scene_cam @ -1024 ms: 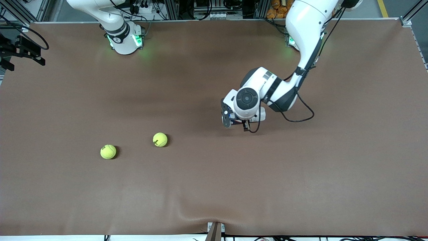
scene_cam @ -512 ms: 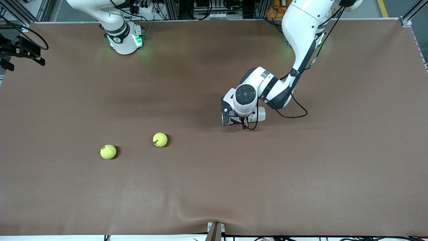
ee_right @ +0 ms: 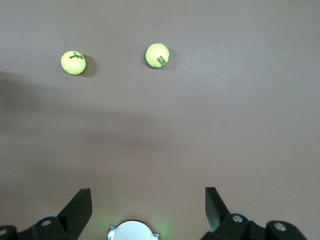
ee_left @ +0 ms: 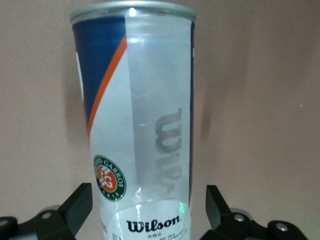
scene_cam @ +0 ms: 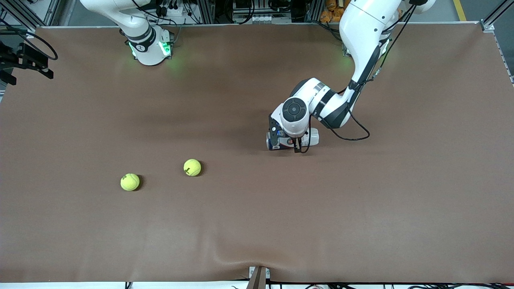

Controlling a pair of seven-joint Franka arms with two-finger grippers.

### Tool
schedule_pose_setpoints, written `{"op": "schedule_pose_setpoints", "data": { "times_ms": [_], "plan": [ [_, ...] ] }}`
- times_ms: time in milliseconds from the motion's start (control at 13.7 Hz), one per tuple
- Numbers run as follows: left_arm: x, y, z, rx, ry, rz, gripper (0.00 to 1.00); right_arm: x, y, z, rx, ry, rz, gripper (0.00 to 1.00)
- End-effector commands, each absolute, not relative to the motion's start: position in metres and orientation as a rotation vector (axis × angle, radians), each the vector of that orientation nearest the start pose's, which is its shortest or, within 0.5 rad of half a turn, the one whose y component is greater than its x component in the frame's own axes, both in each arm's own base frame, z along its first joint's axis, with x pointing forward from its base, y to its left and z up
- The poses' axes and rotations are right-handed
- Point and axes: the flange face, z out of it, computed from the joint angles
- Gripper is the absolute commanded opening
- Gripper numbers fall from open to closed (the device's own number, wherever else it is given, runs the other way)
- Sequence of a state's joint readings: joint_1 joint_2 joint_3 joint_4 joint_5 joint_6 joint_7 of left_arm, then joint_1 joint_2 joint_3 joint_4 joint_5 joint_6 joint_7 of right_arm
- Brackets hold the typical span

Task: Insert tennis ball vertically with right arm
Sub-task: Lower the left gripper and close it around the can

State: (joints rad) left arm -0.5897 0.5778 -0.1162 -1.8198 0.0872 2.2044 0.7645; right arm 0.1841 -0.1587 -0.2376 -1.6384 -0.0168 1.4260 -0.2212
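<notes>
Two yellow tennis balls lie on the brown table: one [scene_cam: 192, 167] [ee_right: 73, 62] and another [scene_cam: 130, 182] [ee_right: 157, 55] a little nearer the front camera, toward the right arm's end. My right gripper [ee_right: 148, 206] hangs open and empty high over the table by its own base; it is at the edge of the front view. A clear Wilson ball can [scene_cam: 293, 140] [ee_left: 140, 125] with a blue and orange label lies on its side mid-table. My left gripper [scene_cam: 286, 144] [ee_left: 147, 207] is open, its fingers [ee_left: 75, 207] straddling the can with small gaps.
The right arm's base [scene_cam: 149, 48] [ee_right: 132, 232] glows green at the table's edge farthest from the front camera. The table cloth [scene_cam: 257, 224] has a small ripple at the edge nearest the front camera. My black right gripper sticks in at the right arm's end.
The left arm has come down and its wrist has straightened over the can, so the fingers now sit on either side of it. Balls, can and right arm have not moved.
</notes>
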Motion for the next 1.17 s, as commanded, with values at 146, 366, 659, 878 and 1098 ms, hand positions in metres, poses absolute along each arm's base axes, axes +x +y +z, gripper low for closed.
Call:
{"op": "schedule_pose_setpoints", "data": {
  "times_ms": [146, 366, 659, 878, 1098],
  "plan": [
    [0.477, -0.402, 0.204, -2.264, 2.142, 0.244, 1.0, 0.49, -0.039, 0.661, -3.097, -0.238, 0.065, 1.0],
    [0.477, -0.404, 0.195, -2.264, 2.146, 0.239, 1.0, 0.492, -0.039, 0.661, -3.099, -0.24, 0.048, 1.0],
    [0.475, -0.406, 0.19, -2.255, 2.154, 0.238, 0.67, 0.492, -0.042, 0.661, -3.112, -0.241, 0.051, 1.0],
    [0.48, -0.406, 0.193, -2.259, 2.15, 0.224, 0.5, 0.49, -0.043, 0.662, -3.111, -0.239, 0.06, 1.0],
    [0.509, -0.4, 0.219, -2.288, 2.117, 0.133, 0.65, 0.491, -0.042, 0.66, -3.111, -0.237, 0.065, 1.0]
  ]
}}
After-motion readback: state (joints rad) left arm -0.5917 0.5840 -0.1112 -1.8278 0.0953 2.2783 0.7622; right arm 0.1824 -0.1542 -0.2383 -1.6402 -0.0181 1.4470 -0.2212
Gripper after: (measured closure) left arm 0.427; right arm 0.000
